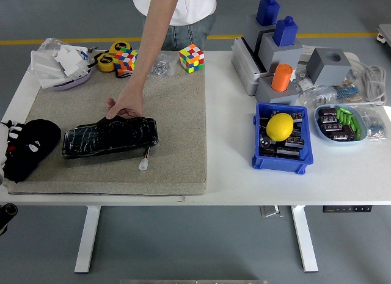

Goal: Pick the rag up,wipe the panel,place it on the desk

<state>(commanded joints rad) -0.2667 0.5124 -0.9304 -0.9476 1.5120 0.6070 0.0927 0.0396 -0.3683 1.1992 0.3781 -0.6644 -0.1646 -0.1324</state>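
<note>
At 9 o'clock on the white table (232,174), at the left edge of the tan mat (177,125), the left hand (27,146) rests over a black bundle that looks like the rag (33,143). Hand and cloth are both black and merge together, so I cannot tell whether the fingers are apart or clamped on the cloth. White parts of the wrist show at the frame's left edge.

Black panel (110,136): lies lengthwise on the mat, just to the 3 o'clock side of the rag, slightly tilted, apart from the bundle. A short wire with a white connector (143,165) sticks out at its 5 o'clock corner.

Person at 12 o'clock, far side of the table: one arm reaches down, the person's hand (125,107) presses on the panel's far edge.

Other items:
- 11 o'clock: pale dish with white packets (61,61), yellow tape measure (107,61), two colour cubes (191,57) near the mat's far edge.
- 3 o'clock: blue bin (281,156) holding dark parts and a yellow lemon-shaped object (280,126).
- 1 to 2 o'clock: grey fixtures with blue blocks and an orange cylinder (281,77), a light-blue tray (342,125) with small dark and green parts.
</note>
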